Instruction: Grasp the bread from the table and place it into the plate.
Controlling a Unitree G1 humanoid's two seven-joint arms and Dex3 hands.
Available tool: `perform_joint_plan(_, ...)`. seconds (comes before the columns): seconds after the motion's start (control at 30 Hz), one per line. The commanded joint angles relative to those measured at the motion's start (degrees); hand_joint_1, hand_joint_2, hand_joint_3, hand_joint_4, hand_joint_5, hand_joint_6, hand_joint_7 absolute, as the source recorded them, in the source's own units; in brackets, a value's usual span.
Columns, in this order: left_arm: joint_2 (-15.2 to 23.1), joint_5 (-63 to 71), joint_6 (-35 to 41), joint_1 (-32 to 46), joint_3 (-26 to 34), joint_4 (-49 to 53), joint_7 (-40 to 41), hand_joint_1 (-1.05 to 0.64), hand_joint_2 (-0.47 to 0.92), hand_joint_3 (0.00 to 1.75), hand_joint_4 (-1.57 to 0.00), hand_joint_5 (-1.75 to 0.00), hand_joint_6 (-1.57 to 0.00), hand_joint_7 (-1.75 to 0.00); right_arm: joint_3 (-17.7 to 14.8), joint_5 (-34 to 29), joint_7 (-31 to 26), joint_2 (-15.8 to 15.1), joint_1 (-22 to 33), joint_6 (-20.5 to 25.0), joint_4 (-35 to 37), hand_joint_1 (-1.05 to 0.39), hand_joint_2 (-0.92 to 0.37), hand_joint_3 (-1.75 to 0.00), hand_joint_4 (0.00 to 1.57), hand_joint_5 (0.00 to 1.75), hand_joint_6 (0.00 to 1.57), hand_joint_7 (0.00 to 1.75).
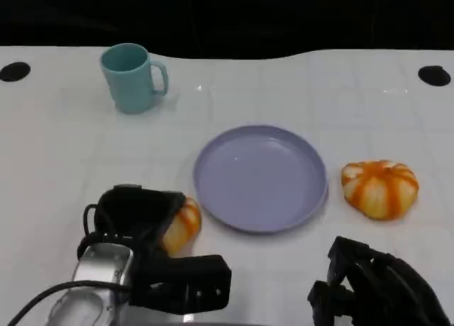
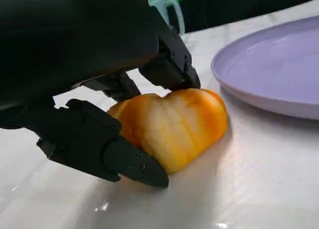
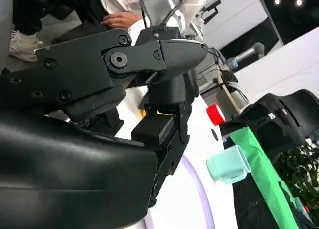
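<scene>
White table [image 1: 64, 156] runs across the head view under a black background. A teal mug [image 1: 132, 77] stands at upper left, and a lilac plate [image 1: 261, 177] sits at centre with nothing on it. Two orange-and-cream striped buns are on the table: one bun [image 1: 379, 188] at right, well apart from both hands, and the bread [image 1: 181, 225] just beside the plate's lower-left rim. The left hand [image 1: 138, 220] covers that bread from the lower left, fingers curled over its top. The right hand [image 1: 376, 287] is held up at lower right, fingers bent in, nothing visibly held.

Seen from the left wrist, the bread [image 2: 172, 127] lies on the table at centre frame, a thumb low on its near side and fingers [image 2: 169, 69] over its top: it is not yet pinched or lifted. The plate [image 2: 279, 74] rim shows at upper right, near but not touching. The loaf looks light, with a smooth, glossy crust that may slip; whether it is soft or rigid I cannot tell. A hold across its broad middle, pads on opposite sides, seems safest.

From the right wrist, the right hand [image 3: 164, 94] has its fingers folded together around nothing. The mug [image 3: 228, 164] shows at lower right, and a person sits at the top.
</scene>
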Motion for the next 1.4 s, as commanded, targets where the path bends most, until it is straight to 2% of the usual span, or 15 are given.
perform_joint_plan(0.03,2.3,-0.8,-2.0,-0.2,-2.3,7.6,3.5,-0.35,0.92,0.25,-0.85,-1.35,-1.13,-0.06,-0.5,0.2,0.0,-0.7,0.2,-0.1,-0.7,-0.73,-0.92,-0.23,0.89,1.6,0.78,1.39)
perform_joint_plan(0.23,2.4,-1.1,-2.7,-1.2,-4.1,12.5,9.7,-0.34,0.92,0.33,-0.77,-1.54,-1.24,-0.08,-0.6,0.3,-0.1,-0.7,0.4,0.1,-0.9,-0.73,-0.92,-0.23,0.9,1.6,0.79,1.4)
perform_joint_plan(0.33,1.7,-1.9,-4.8,-1.0,-3.9,15.8,20.3,-0.34,0.92,0.3,-0.8,-1.68,-1.29,-0.13,-0.6,0.1,0.0,-0.8,0.4,-0.1,-0.8,-0.73,-0.92,-0.24,0.9,1.6,0.79,1.4)
perform_joint_plan(0.37,1.5,-2.2,-5.7,-1.1,-3.9,17.1,24.0,-0.33,0.92,0.27,-0.81,-1.71,-1.23,-0.33,-0.6,0.2,0.0,-0.8,0.4,0.0,-0.8,-0.73,-0.92,-0.24,0.9,1.6,0.78,1.4)
perform_joint_plan(0.4,1.3,-2.3,-6.2,-1.2,-4.0,18.5,27.7,-0.33,0.92,0.25,-0.83,-1.73,-1.01,-0.82,-0.6,0.2,-0.2,-0.8,0.5,0.1,-1.0,-0.73,-0.92,-0.24,0.9,1.6,0.78,1.4)
perform_joint_plan(0.43,1.1,-2.2,-6.7,-1.5,-4.2,19.9,31.3,-0.32,0.92,0.25,-0.83,-1.74,-0.84,-1.17,-0.6,0.1,-0.3,-0.8,0.5,0.2,-1.1,-0.73,-0.92,-0.24,0.9,1.6,0.78,1.4)
perform_joint_plan(0.47,1.1,-2.1,-7.1,-1.8,-4.4,21.1,34.5,-0.32,0.9,0.25,-0.84,-1.74,-0.74,-1.41,-0.6,0.1,-0.3,-0.8,0.6,0.1,-1.2,-0.73,-0.92,-0.24,0.9,1.6,0.78,1.4)
perform_joint_plan(0.5,1.0,-2.1,-7.4,-2.1,-4.6,22.1,36.9,-0.32,0.91,0.26,-0.84,-1.74,-0.66,-1.55,-0.6,0.1,-0.3,-0.8,0.6,0.0,-1.2,-0.73,-0.92,-0.24,0.9,1.6,0.78,1.4)
perform_joint_plan(0.57,1.1,-3.1,-8.4,-2.3,-4.5,22.8,39.7,-0.32,0.91,0.27,-0.84,-1.75,-0.62,-1.61,-0.6,0.1,-0.3,-0.8,0.6,-0.1,-1.2,-0.73,-0.92,-0.24,0.89,1.6,0.78,1.4)
perform_joint_plan(0.63,1.4,-4.4,-9.5,-2.2,-4.0,22.1,41.2,-0.3,0.85,0.37,-0.84,-1.75,-0.59,-1.69,-0.6,0.1,-0.3,-0.8,0.6,0.0,-1.2,-0.72,-0.92,-0.25,0.9,1.6,0.78,1.4)
perform_joint_plan(0.7,1.9,-4.9,-9.7,-2.0,-3.9,21.0,42.0,-0.29,0.68,0.68,-0.84,-1.75,-0.57,-1.73,-0.6,0.0,-0.3,-0.9,0.6,0.0,-1.2,-0.72,-0.92,-0.25,0.9,1.6,0.78,1.4)
perform_joint_plan(0.8,2.5,-6.0,-9.5,-1.0,-3.1,17.6,41.0,-0.28,0.6,0.87,-0.86,-1.75,-0.58,-1.74,-0.6,-0.3,-0.3,-0.9,0.7,-0.4,-1.2,-0.73,-0.92,-0.25,0.91,1.6,0.79,1.41)
perform_joint_plan(1.07,4.1,-8.1,-8.4,2.6,0.2,6.4,38.3,-0.26,0.53,0.93,-0.89,-1.75,-0.64,-1.74,-0.6,-0.2,-0.6,-0.9,0.9,0.3,-1.5,-0.74,-0.92,-0.24,0.89,1.61,0.78,1.42)
perform_joint_plan(1.3,4.6,-8.7,-7.3,3.2,2.8,-1.2,35.9,-0.25,0.47,0.87,-0.91,-1.75,-0.66,-1.74,-0.9,-0.1,0.2,-0.9,0.2,-0.4,0.3,-0.74,-0.92,-0.21,0.89,1.61,0.79,1.41)
perform_joint_plan(1.4,4.1,-10.7,-9.8,2.6,3.9,-2.4,35.7,-0.21,0.37,1.0,-0.92,-1.75,-0.68,-1.75,-0.7,-0.7,-0.1,-0.9,0.2,-0.7,0.3,-0.74,-0.92,-0.23,0.88,1.62,0.78,1.41)
